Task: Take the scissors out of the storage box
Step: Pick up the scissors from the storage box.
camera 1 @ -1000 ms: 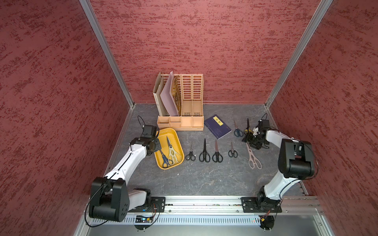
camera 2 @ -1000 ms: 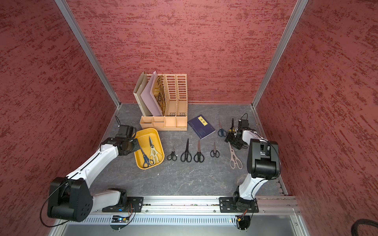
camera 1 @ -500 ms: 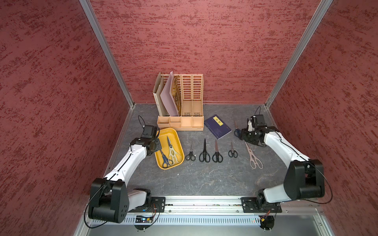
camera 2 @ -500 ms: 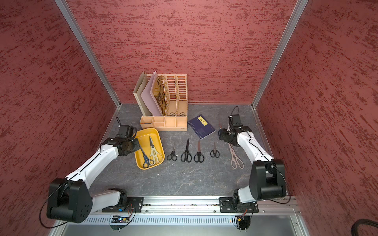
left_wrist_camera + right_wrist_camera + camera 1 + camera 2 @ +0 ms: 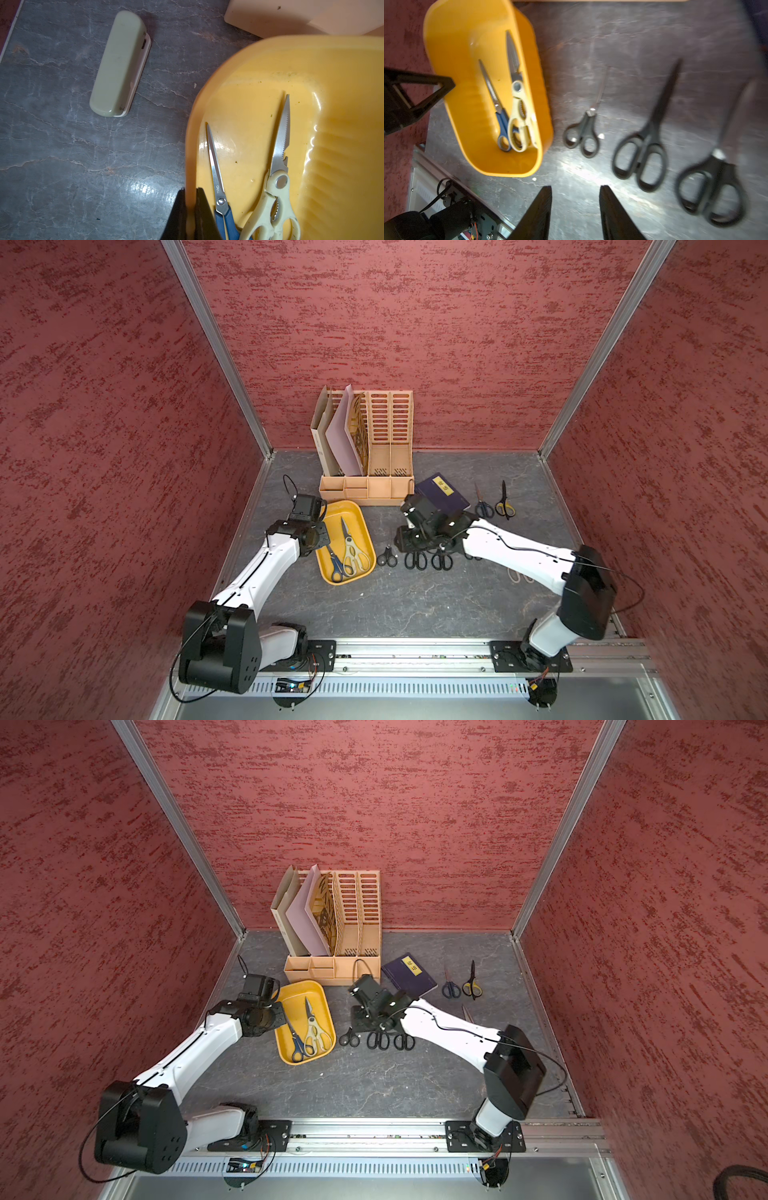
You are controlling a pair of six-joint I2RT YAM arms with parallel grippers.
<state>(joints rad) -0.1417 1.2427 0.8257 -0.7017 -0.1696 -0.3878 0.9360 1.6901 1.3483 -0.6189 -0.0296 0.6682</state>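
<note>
Storage box [image 5: 291, 44] of glossy mustard-yellow plastic, rounded rim pinched in left claw [image 5: 190, 191], steel cream-handled scissors [image 5: 277, 182] inside, right claw [image 5: 575, 187] parted, empty, black scissors [image 5: 651, 128] blurred.

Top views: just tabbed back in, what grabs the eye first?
The shallow mustard-yellow plastic tray left of centre stands out, holding a blue-handled pair of scissors and a cream-handled pair; the left gripper is clamped on its rim. Beside it lies a row of black-handled scissors on the grey floor, the right gripper above them, jaws apart and empty.
</note>
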